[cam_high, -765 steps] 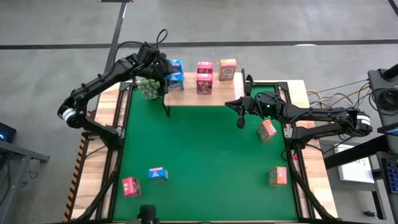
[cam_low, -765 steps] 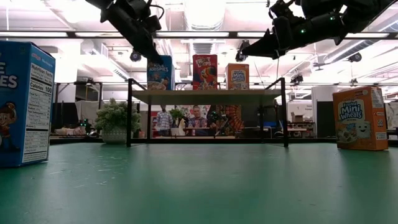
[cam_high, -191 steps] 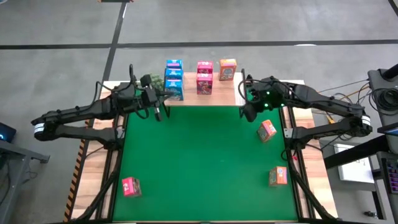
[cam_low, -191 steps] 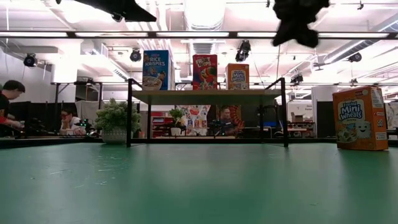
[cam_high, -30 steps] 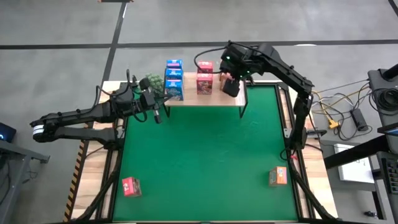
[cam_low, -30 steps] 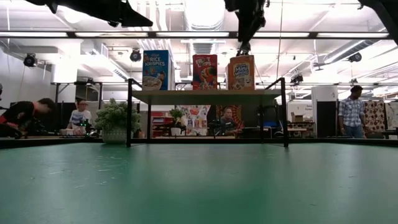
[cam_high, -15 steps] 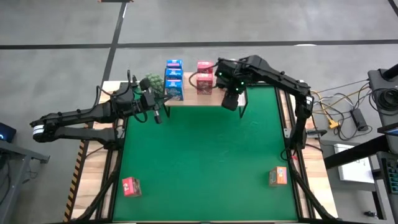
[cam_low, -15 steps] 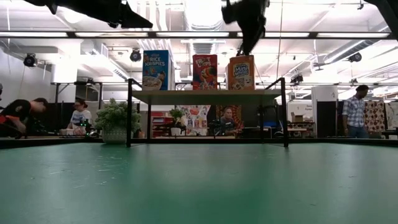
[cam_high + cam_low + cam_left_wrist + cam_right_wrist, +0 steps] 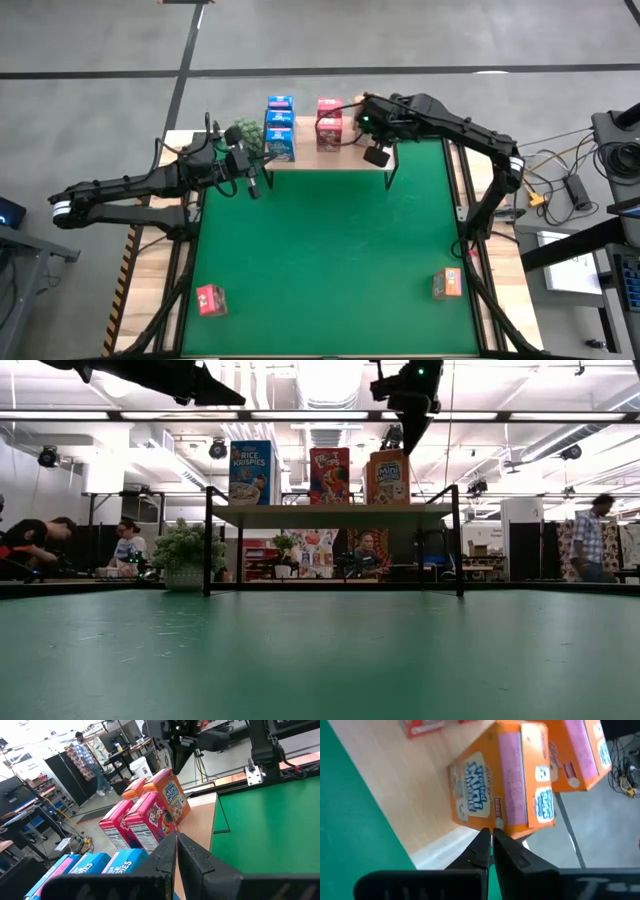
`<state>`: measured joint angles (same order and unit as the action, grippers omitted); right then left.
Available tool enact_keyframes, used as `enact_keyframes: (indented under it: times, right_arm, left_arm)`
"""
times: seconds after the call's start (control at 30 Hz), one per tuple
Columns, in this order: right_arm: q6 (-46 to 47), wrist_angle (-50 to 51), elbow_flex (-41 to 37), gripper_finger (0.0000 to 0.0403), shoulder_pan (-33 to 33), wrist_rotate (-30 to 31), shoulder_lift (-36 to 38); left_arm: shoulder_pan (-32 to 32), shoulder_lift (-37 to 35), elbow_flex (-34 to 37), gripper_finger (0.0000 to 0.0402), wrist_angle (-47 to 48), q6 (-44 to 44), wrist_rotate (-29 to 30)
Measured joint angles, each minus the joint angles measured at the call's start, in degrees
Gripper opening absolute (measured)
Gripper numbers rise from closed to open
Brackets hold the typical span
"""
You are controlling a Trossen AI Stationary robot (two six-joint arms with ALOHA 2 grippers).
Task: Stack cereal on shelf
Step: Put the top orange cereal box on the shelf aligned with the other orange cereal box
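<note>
Hovering right gripper (image 9: pixel 377 155) over shelf (image 9: pixel 345 158) by orange cereal boxes (image 9: pixel 502 780), jaws shut, left jaws shut.

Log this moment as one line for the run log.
right hand: shut, empty, above shelf | orange boxes: on shelf | left hand: shut, beside shelf | mat: orange box, red box
</note>
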<state>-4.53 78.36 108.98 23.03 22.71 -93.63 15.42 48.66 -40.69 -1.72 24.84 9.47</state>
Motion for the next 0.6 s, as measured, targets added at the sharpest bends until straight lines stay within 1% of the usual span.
enact_keyframes:
  times: [0.2, 0.4, 0.5, 0.6]
  right_arm:
    - [-0.7, -1.7, -3.3, 0.0009, 1.7, 0.0, 1.6]
    - [-0.5, -2.3, -5.4, 0.0009, 1.9, -0.4, 2.2]
    - [0.2, -2.5, -5.7, 0.0009, 1.8, -3.0, 2.4]
    - [0.2, -5.0, -6.7, 0.0009, 1.7, -5.1, 2.4]
  left_arm:
    - [0.0, 0.0, 0.0, 0.0, 0.0, 0.0, 0.0]
    - [0.0, 0.0, 0.0, 0.0, 0.0, 0.0, 0.0]
    - [0.0, 0.0, 0.0, 0.0, 0.0, 0.0, 0.0]
    - [0.0, 0.0, 0.0, 0.0, 0.0, 0.0, 0.0]
